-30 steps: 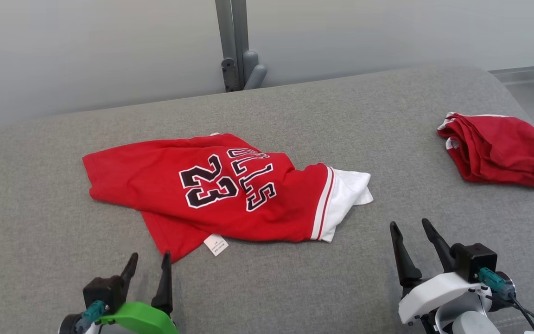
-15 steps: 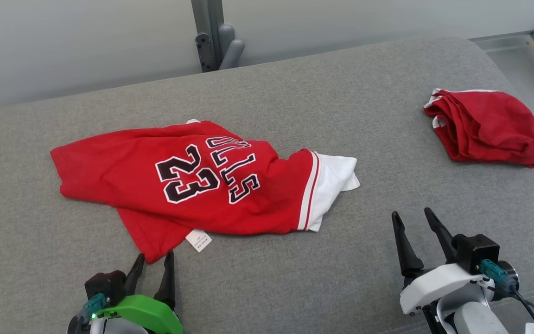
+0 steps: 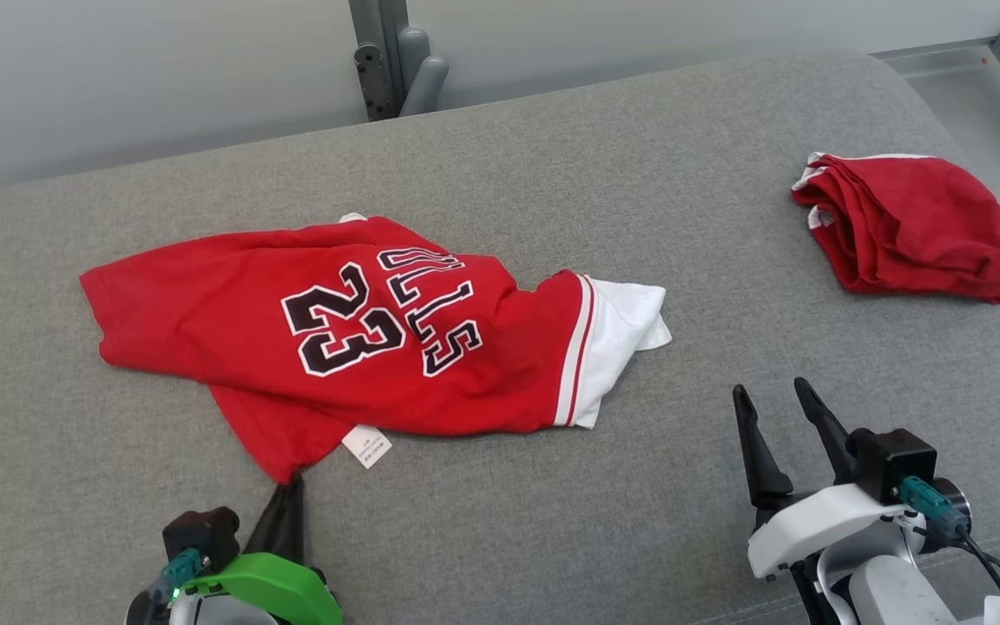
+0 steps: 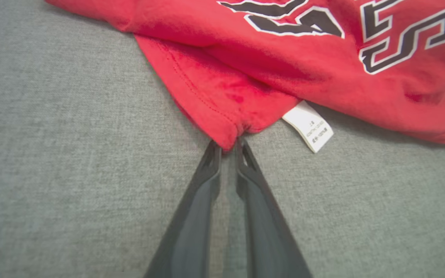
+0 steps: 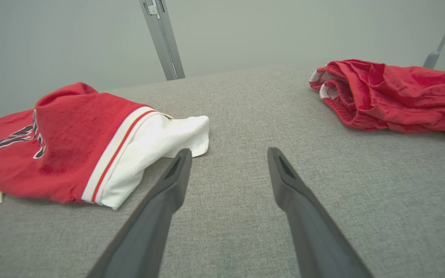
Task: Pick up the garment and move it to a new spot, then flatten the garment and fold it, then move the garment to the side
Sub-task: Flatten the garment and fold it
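Left wrist view puts the left gripper [image 4: 228, 148] low on the grey cushion [image 4: 52, 173], its two dark fingers drawn almost together. A puckered red corner [image 4: 226, 135] of the shirt [image 4: 323, 77] is nipped between the tips. A white label [image 4: 308, 125] lies just beside that corner, clear of the fingers.

From this pinch the shirt spreads away and mostly toward the robot's right. In the head view its long axis runs crosswise on the cushion. The plain red end is at the robot's left and the white end [image 3: 626, 321] points to the robot's right, a little nearer to it. The pinched corner is the part that juts nearest the robot.

The left arm is touching the cloth, so it is plainly the nearer one. The right gripper [image 3: 770, 387] stands wide open and empty, near the white end but apart from it, with bare cushion between them. A lift from the left corner alone would probably let the shirt hang by its long side. A second red bundle [image 3: 908, 226] sits well apart at the far right.
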### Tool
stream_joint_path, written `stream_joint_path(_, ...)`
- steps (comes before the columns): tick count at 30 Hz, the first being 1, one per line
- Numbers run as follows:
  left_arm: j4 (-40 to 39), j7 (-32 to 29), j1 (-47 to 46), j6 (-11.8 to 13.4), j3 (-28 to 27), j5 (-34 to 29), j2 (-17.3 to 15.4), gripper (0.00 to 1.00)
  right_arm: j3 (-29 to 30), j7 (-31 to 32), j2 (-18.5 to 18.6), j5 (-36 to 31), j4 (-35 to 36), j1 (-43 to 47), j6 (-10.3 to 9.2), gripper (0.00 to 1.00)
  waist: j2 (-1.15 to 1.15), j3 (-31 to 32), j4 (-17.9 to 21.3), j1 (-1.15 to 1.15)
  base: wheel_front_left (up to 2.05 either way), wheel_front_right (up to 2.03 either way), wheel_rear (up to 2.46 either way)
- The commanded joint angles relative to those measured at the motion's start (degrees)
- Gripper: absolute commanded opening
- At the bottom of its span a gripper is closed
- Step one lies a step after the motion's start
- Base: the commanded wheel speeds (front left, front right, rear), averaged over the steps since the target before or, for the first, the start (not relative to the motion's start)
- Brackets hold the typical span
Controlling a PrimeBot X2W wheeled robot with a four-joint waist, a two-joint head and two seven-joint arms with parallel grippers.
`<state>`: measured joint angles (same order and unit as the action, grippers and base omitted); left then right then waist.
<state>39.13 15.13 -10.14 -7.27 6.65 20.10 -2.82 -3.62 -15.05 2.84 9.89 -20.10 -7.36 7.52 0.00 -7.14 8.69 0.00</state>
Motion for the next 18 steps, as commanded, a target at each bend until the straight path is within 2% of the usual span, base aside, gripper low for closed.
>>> stream_joint_path(1, 0.01, 0.0, -0.98, -0.1, 0.25, -0.82, -0.18, 0.0, 0.03, -0.16, 0.15, 0.04, 0.13, -0.52, -0.07, 1.0, 0.0, 0.09, -0.06, 0.0, 0.0, 0.0, 0.0)
stream_joint_path(9, -0.64, 0.0, 1.77, -0.23, -0.59, -1.53, -0.19, 0.0, 1.03, -0.16, 0.15, 0.0, -0.85, 1.32, -0.07, 1.0, 0.0, 2.87, -1.53, 0.0, 0.0, 0.0, 0.0)
stream_joint_path(18, -3.21, 0.01, 7.35, -0.26, -5.71, -4.39, -0.46, 0.0, 1.38, -0.16, 0.15, 1.9, -1.77, 3.49, -0.07, 1.0, 0.0, 7.01, -5.49, 0.0, 0.0, 0.0, 0.0)
